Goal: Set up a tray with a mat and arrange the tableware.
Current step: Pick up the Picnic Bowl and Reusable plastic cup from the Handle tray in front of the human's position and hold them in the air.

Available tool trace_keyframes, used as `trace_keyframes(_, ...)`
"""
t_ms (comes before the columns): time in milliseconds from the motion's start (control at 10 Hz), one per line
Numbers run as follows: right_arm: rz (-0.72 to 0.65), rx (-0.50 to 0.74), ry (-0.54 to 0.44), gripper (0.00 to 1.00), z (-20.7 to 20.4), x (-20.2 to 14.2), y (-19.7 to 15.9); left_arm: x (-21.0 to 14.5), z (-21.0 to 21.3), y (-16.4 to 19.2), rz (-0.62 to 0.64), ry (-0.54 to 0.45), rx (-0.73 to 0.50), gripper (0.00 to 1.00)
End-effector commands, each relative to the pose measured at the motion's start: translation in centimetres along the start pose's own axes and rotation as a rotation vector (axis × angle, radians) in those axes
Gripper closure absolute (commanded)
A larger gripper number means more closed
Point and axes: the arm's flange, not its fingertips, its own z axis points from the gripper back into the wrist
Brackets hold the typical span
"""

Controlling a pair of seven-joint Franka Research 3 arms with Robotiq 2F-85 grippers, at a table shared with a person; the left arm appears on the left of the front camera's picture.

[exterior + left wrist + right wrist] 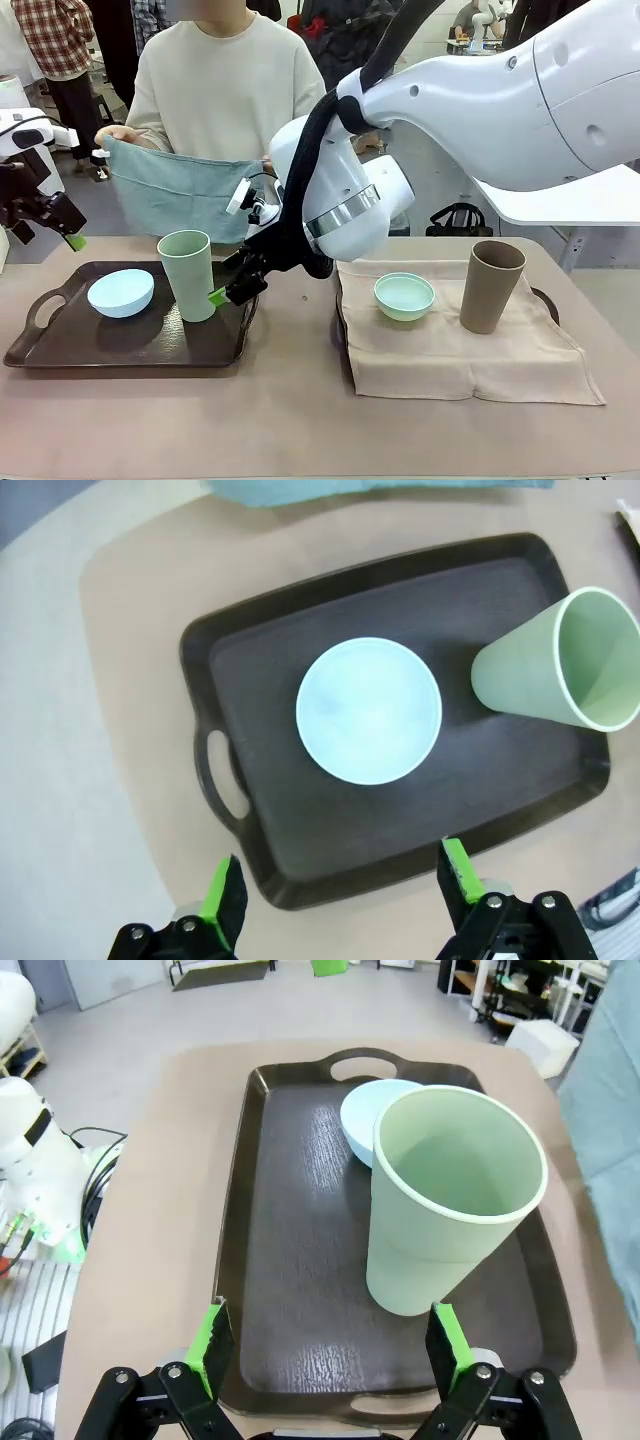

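Front view, nearest first: on the table point(300, 430), the right-hand tray point(546, 301) is dressed. A beige mat point(470, 360) covers it, with the mint green bowl point(404, 296) toward its left edge and the brown-tan cup point(490, 285) upright toward its far right corner.

The dark tray point(60, 345) on the left is bare of any mat. The pale blue bowl point(120, 292) sits left of centre, and the pale green cup point(187, 272) stands upright near the right edge.

The right gripper point(226, 291) reaches across the middle to that right edge, released and jaws wide. One pad is just beside the cup's lower wall, and I can't tell if it touches. In the right wrist view the cup sits ahead of the spread fingers, off toward one pad. The left gripper point(338, 880) hangs above the tray's outer short edge, also spread wide and holding nothing.

At the far side, a person's hand point(118, 133) holds up a teal cloth point(175, 190), which looks to be the second mat.

My read is that this is the clearing step: cup and bowl come off so the cloth can go down. The next move calls for centring the jaws on the cup, gripping low, then lifting straight so the tall cup doesn't tip.
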Motion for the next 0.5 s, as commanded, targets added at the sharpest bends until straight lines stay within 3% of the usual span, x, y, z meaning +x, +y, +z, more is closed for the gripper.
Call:
trace_keyframes(0,0.03,0.022,-0.012,0.0,-0.33,-0.38,0.44,-0.08,0.22,0.23,0.016,0.006,0.004,0.0)
trace_keyframes(400,0.03,0.022,-0.012,0.0,-0.33,-0.38,0.44,-0.08,0.22,0.23,0.016,0.006,0.004,0.0)
